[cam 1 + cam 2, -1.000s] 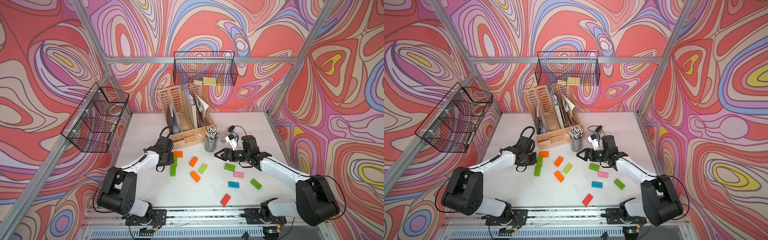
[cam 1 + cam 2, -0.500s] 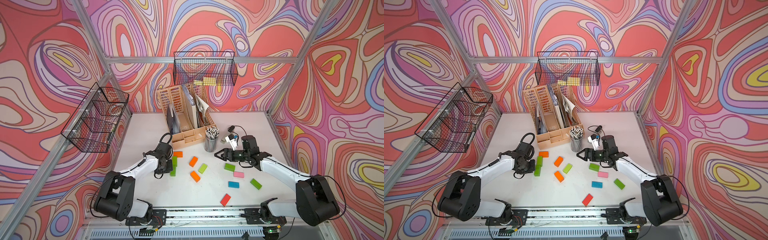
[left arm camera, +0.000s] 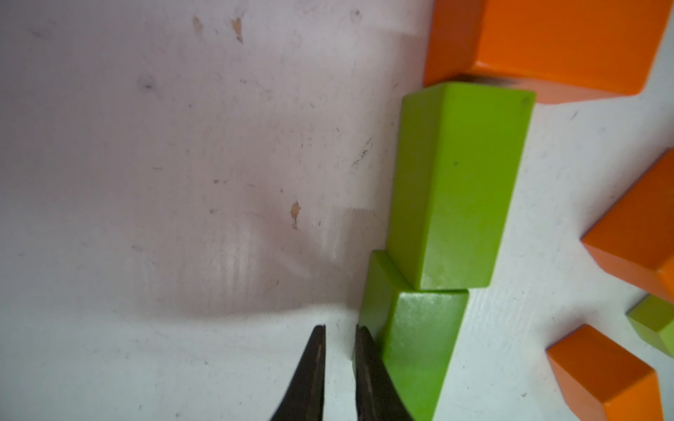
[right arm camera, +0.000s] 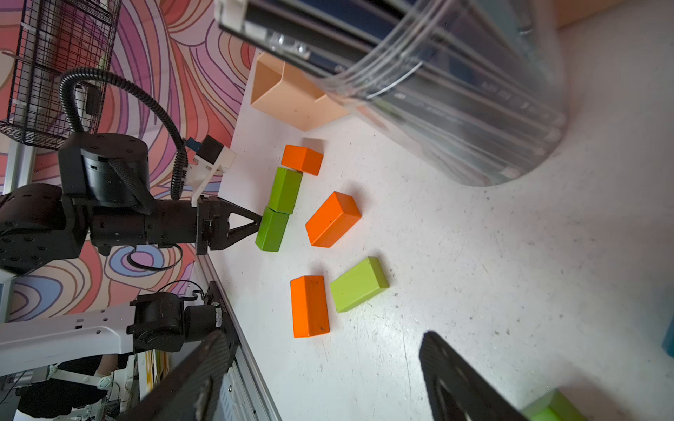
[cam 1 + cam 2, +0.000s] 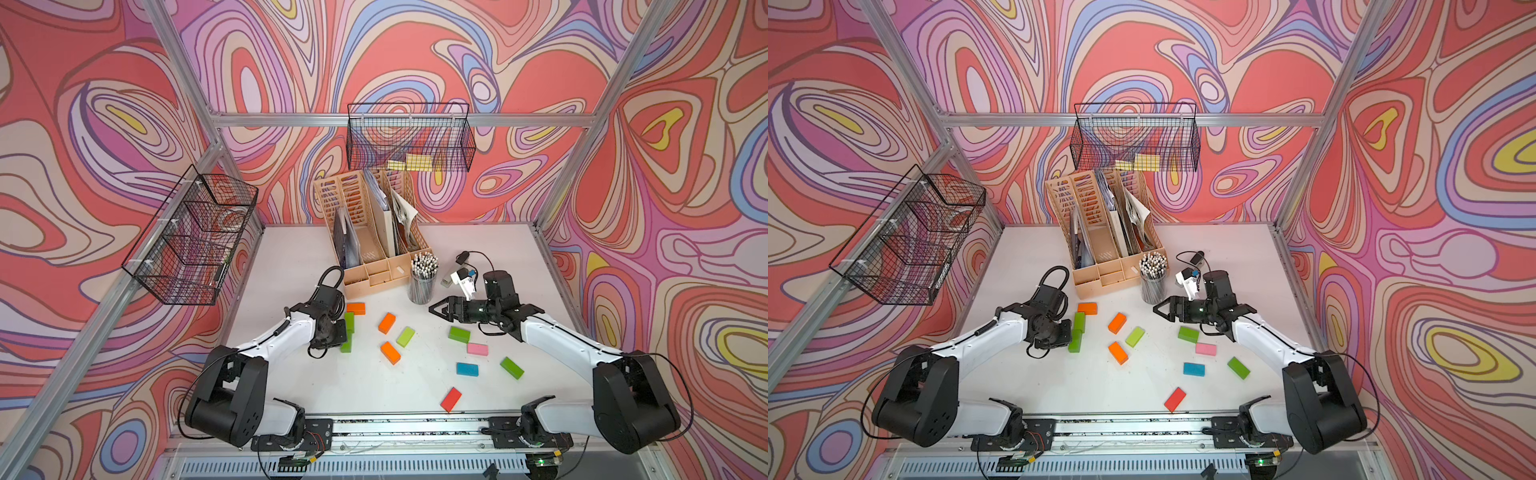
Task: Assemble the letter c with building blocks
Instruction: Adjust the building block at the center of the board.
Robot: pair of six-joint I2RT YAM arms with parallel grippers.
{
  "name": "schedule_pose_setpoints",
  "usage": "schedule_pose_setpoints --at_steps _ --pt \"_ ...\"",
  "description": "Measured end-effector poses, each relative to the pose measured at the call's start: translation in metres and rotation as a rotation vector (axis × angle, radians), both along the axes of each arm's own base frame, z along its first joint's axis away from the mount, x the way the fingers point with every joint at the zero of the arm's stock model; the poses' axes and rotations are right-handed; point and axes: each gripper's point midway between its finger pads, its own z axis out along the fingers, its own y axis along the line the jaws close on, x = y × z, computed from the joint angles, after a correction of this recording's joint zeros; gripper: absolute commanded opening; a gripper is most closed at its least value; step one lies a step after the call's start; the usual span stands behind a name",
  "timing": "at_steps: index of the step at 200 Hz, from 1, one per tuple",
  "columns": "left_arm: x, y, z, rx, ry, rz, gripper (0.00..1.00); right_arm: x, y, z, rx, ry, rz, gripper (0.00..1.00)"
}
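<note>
Building blocks lie flat across the white desk (image 5: pixel 291 257). At the left, the left arm (image 5: pixel 274 336) reaches low, its jaws closed to a sliver with nothing between them, and one tip rests against the near green block (image 3: pixel 412 350). That block meets a second green block (image 3: pixel 456 182) end to end, slightly offset, with the far orange block (image 3: pixel 539 43) at its other end. In the middle lie a tilted orange block (image 5: pixel 387 323), a front orange block (image 5: pixel 390 353) and a lime block (image 5: pixel 405 336). Further right are a dark green block (image 5: pixel 459 334), a pink block (image 5: pixel 477 349), a blue block (image 5: pixel 467 369), the rightmost green block (image 5: pixel 512 368) and a red block (image 5: pixel 451 400) near the front rail. The right arm (image 5: pixel 557 336) hovers near the pencil cup (image 5: pixel 422 286), its jaws wide apart and empty.
</note>
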Motion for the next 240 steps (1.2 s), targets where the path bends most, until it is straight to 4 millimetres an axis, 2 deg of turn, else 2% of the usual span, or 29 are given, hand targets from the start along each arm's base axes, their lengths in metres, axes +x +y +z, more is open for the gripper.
schedule_pose_setpoints --at_steps 196,240 --pt "0.008 -0.005 0.004 -0.026 -0.037 -0.004 0.22 -0.001 0.0 -0.001 0.001 0.005 -0.002 0.87" --pt "0.007 0.006 0.006 0.03 -0.045 0.015 0.25 -0.001 0.0 0.0 0.001 0.004 -0.002 0.86"
